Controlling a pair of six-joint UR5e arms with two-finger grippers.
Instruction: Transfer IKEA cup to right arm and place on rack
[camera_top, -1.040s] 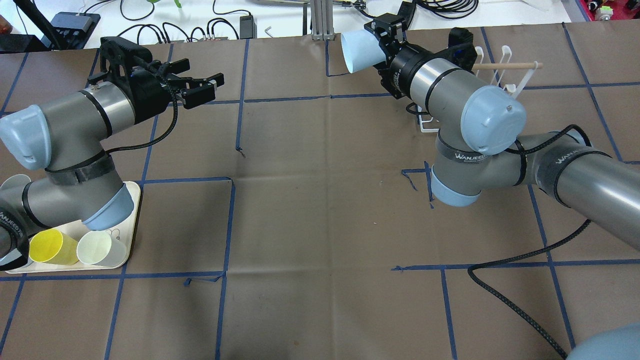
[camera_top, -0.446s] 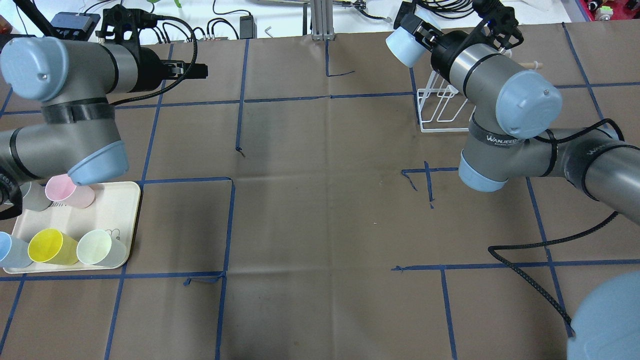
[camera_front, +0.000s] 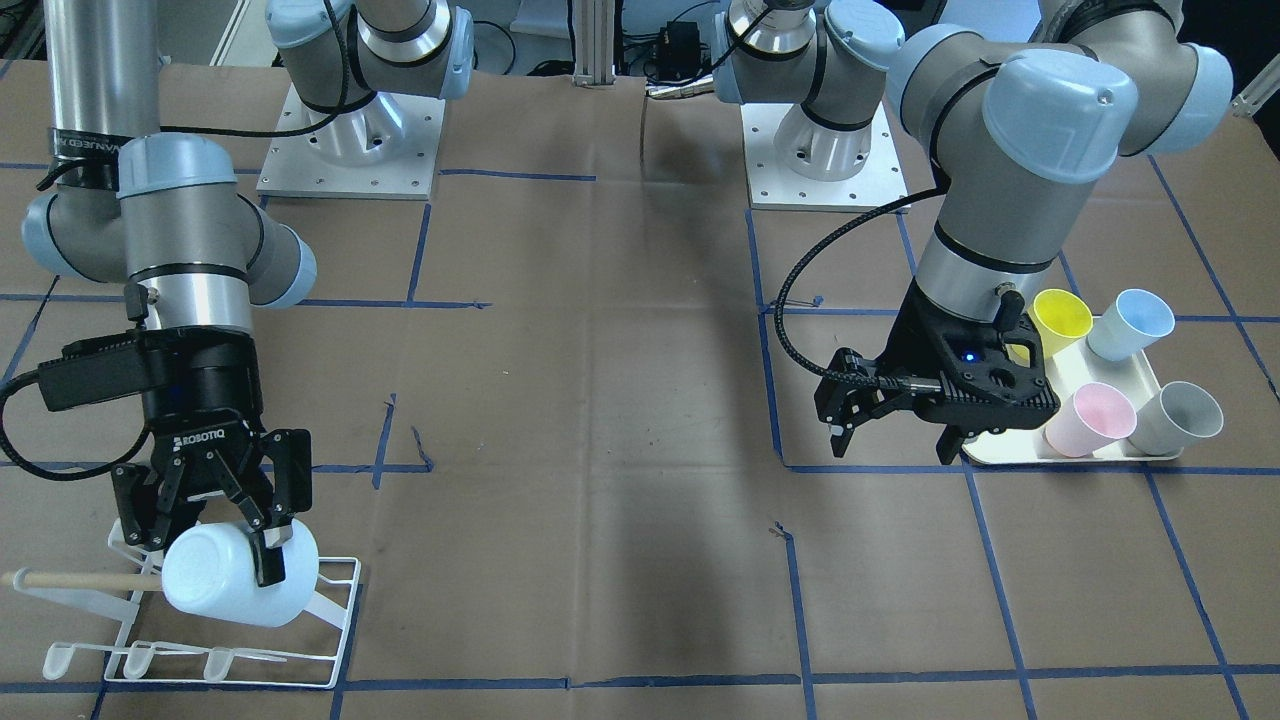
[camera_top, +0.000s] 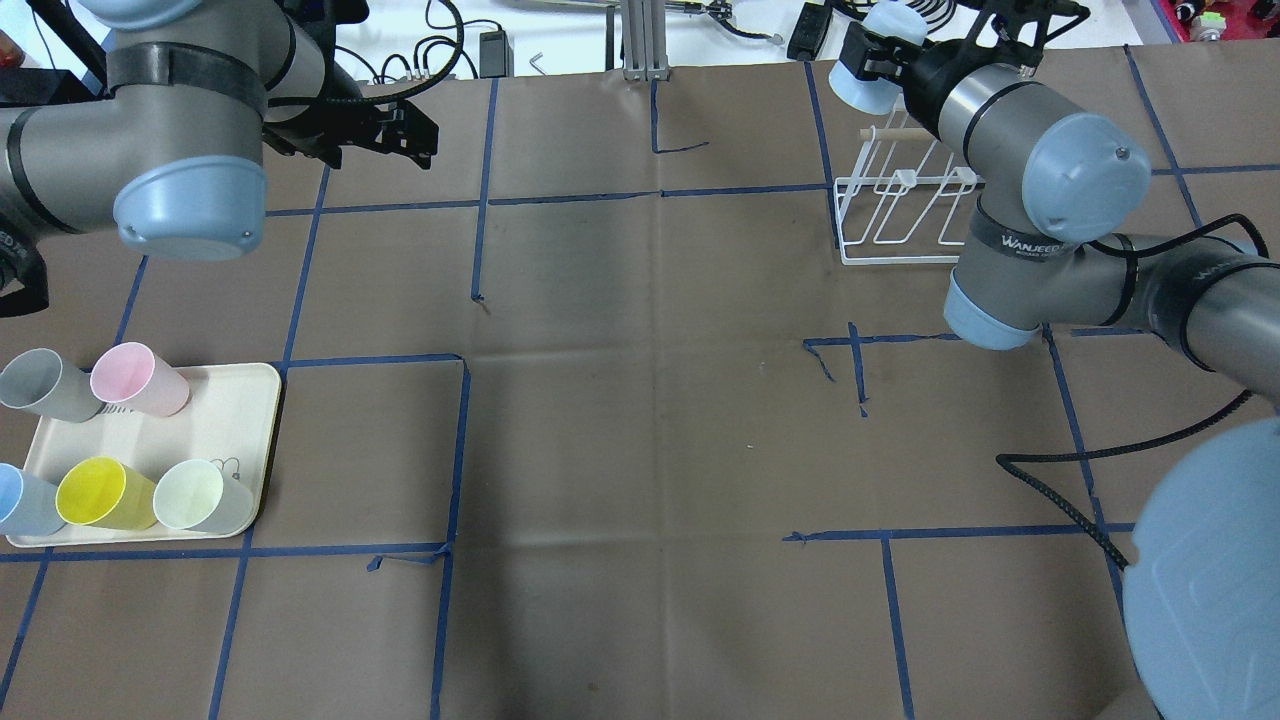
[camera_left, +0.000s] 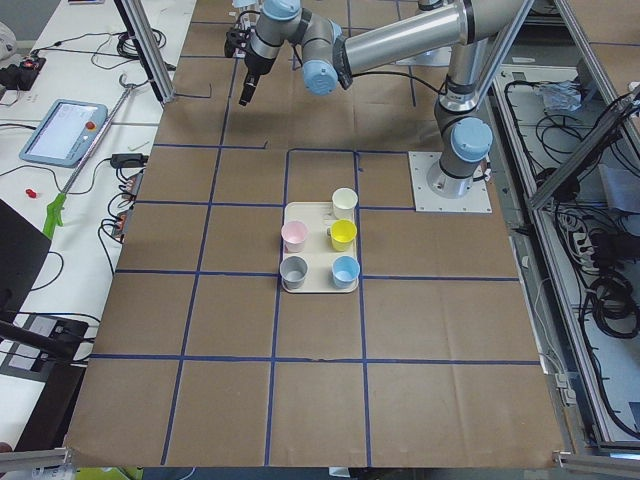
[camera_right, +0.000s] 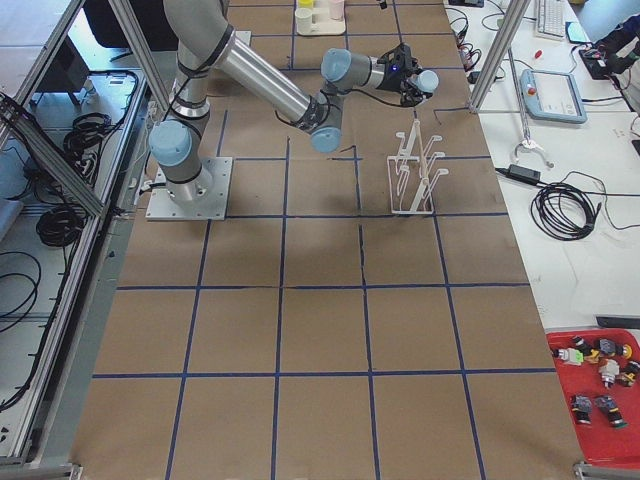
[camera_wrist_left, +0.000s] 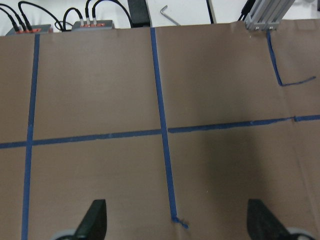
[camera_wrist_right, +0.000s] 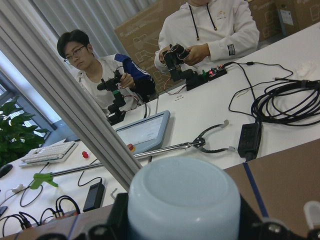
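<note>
Our right end effector (camera_front: 212, 545) pinches the cup (camera_front: 235, 588) over the rack (camera_front: 57, 658), the left end effector (camera_front: 890, 447) is spread and empty, and next we should lower the cup onto that rack.

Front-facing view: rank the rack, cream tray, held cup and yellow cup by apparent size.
1. rack
2. cream tray, partly hidden
3. held cup
4. yellow cup
The held cup is nearer the camera, so the two cups' real sizes may match.

Carried cup (camera_top: 868, 74) right and farther, over rack (camera_top: 895, 220); swung left arm (camera_top: 190, 90) back, uncovering tray (camera_top: 240, 420).
</note>
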